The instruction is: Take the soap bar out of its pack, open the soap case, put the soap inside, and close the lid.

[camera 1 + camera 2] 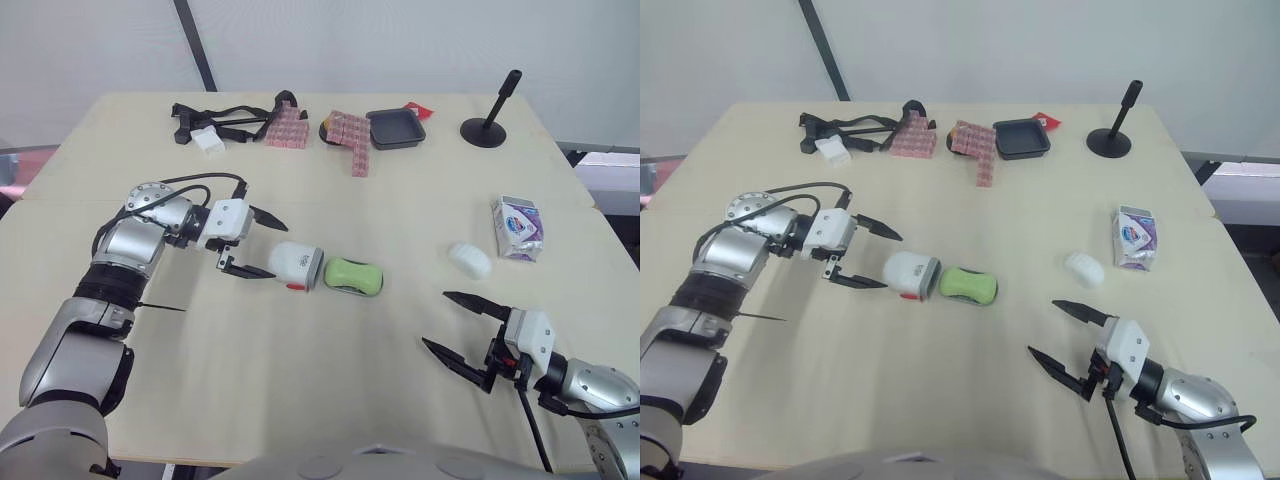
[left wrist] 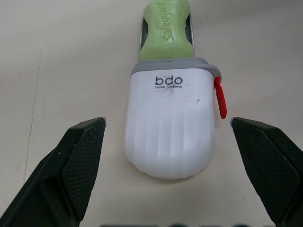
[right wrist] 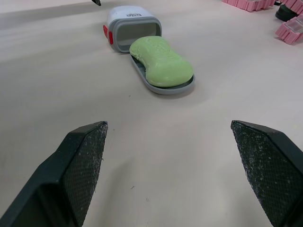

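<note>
Nearest to us, our right pincer (image 1: 437,318) hovers low over the near right part of the counter (image 1: 300,390), its two black fingers spread wide and holding nothing. Through its wrist camera we look between them towards the green soap (image 3: 162,56). That soap lies on a shallow grey tray (image 3: 175,90), which is pulled out of the white case (image 1: 290,262) and sits at its open mouth, around the middle of the counter. A red tab (image 2: 220,97) sticks out from the side of the case near its grey rim. Our left pincer (image 1: 279,252) is at the rounded closed end of the case, its fingers released and set apart on either side of that end, touching neither the case nor anything else. Off to the right, well apart from the case, the soap pack (image 1: 518,227) lies flat with a small white oval lump (image 1: 469,260) near it; we cannot tell what that lump is. Along the far edge we see a black strap bundle (image 1: 181,112), pink blocks (image 1: 350,135), a black square dish (image 1: 396,128) and a black stand (image 1: 484,132).
</note>
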You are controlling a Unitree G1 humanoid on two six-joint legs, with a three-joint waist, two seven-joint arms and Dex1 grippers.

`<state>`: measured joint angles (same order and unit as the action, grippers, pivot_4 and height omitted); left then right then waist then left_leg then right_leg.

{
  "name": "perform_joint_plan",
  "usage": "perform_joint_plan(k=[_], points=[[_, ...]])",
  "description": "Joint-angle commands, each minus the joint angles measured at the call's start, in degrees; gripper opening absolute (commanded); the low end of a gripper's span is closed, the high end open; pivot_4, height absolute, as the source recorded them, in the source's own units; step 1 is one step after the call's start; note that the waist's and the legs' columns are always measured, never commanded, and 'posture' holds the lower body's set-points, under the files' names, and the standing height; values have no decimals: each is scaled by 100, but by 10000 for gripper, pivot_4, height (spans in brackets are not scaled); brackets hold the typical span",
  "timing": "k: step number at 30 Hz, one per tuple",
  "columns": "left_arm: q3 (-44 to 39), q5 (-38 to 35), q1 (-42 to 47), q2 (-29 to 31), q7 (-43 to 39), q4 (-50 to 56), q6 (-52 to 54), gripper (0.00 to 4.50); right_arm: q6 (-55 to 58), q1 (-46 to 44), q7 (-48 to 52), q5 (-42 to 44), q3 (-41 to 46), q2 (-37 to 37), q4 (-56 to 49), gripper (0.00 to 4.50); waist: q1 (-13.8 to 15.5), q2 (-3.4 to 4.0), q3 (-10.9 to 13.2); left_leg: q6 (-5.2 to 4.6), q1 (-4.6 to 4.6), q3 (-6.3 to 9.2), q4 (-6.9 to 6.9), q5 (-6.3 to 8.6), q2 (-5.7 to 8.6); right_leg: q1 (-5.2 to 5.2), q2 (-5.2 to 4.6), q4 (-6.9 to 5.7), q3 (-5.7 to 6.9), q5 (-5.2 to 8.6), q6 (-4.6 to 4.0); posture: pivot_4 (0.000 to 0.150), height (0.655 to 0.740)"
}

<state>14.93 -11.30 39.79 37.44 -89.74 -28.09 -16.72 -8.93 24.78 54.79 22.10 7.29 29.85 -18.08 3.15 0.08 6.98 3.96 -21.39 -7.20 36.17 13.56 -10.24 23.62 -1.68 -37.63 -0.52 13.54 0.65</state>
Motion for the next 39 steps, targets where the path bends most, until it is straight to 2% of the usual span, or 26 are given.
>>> perform_joint_plan(k=[1,17,39], points=[[29,64,106,17,-249,22,-55,45000,-102,-15,-12,29,50,50,-33,44752,-1,0,0,0,0,0,0,0,0,0,0,0,0,0,0,1500,7400],[222,378,173,-134,-79,-28,209,45000,-161,-123,53,38,37,42,87,44752,5,0,0,-2,0,0,0,0,0,0,-2,0,1,0,-1,1500,7400],[374,875,241,-352,159,-399,-64,45000,-277,75,-107,-9,-49,-45,102,44752,7,0,0,-12,-1,0,0,4,1,0,-3,1,2,5,-9,1500,7400]])
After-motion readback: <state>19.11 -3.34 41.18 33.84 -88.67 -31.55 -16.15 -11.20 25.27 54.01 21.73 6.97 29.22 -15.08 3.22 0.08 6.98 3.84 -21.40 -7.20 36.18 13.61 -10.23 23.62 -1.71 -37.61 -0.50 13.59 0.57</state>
